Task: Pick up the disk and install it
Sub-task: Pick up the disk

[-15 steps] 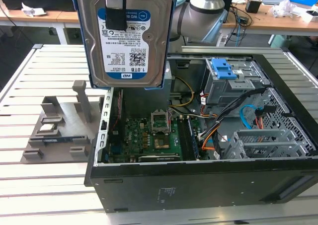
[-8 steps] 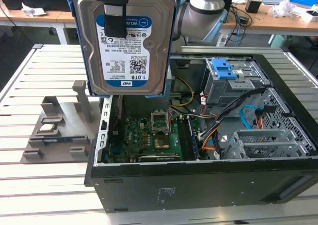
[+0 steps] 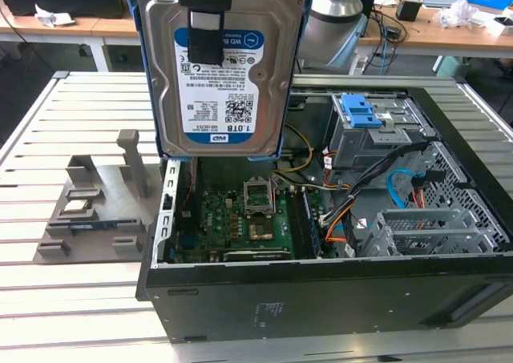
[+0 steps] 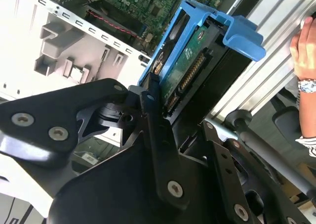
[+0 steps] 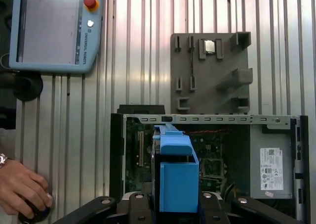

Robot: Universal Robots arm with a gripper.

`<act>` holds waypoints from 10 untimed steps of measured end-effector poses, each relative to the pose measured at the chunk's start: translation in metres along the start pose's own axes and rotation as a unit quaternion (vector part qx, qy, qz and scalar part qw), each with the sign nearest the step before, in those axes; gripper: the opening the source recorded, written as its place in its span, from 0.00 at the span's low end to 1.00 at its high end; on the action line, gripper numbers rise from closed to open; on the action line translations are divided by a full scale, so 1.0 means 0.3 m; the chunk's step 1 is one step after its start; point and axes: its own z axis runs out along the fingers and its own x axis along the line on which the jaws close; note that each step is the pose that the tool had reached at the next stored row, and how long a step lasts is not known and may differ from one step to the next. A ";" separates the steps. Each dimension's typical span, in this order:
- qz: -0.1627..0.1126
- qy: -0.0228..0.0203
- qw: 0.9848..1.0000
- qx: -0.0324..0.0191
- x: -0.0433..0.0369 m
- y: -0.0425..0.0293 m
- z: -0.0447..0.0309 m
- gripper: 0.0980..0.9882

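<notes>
The disk point(image 3: 228, 98) is a silver hard drive with a white-and-blue label in a blue carrier frame. It hangs upright above the open computer case point(image 3: 321, 299), over the motherboard end. My gripper point(image 3: 205, 42) is shut on it from above, one black finger pressed across the label. In the second wrist view the disk point(image 4: 190, 70) sits clamped between the black fingers point(image 4: 152, 105), connector edge showing. The first wrist view looks down on the carrier's blue end point(image 5: 175, 179) above the case interior.
Inside the case are the motherboard point(image 3: 240, 219), a drive cage with a blue latch plate point(image 3: 365, 110) and a bare metal cage point(image 3: 433, 227). A grey fixture tray point(image 3: 88, 211) lies beside the case. A teach pendant point(image 5: 49, 28) and a person's hand point(image 5: 22, 187) are near.
</notes>
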 end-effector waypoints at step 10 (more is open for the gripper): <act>0.000 0.000 1.000 0.000 0.005 -0.063 0.000 0.30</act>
